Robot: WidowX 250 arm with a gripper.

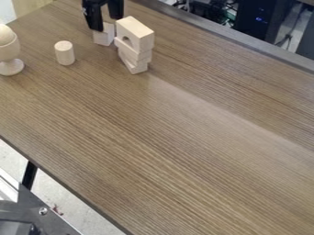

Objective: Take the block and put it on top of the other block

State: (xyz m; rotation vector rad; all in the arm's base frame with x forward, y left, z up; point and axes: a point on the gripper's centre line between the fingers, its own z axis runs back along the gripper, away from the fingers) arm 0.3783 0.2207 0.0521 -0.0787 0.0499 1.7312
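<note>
Stack: pale, uneven wooden block stack point(135, 44) toward the tabletop's point(165, 133) far edge – likely target, could tip if nudged.
Block: small pale wooden block point(104, 35) just beyond it – likely the one to move.
Handling: probably light, stiff, slightly slick; pinch opposite side faces.
Gripper: black two-finger gripper point(105, 24), fingers apart at the block; contact unclear.

smooth matt pale wood blocks point(136, 34), smooth matt wooden cylinder point(64, 53), smooth wooden egg cup point(10, 67), wood-grain desk point(165, 151) with faint sheen, black plastic-looking hand point(103, 13)
</note>
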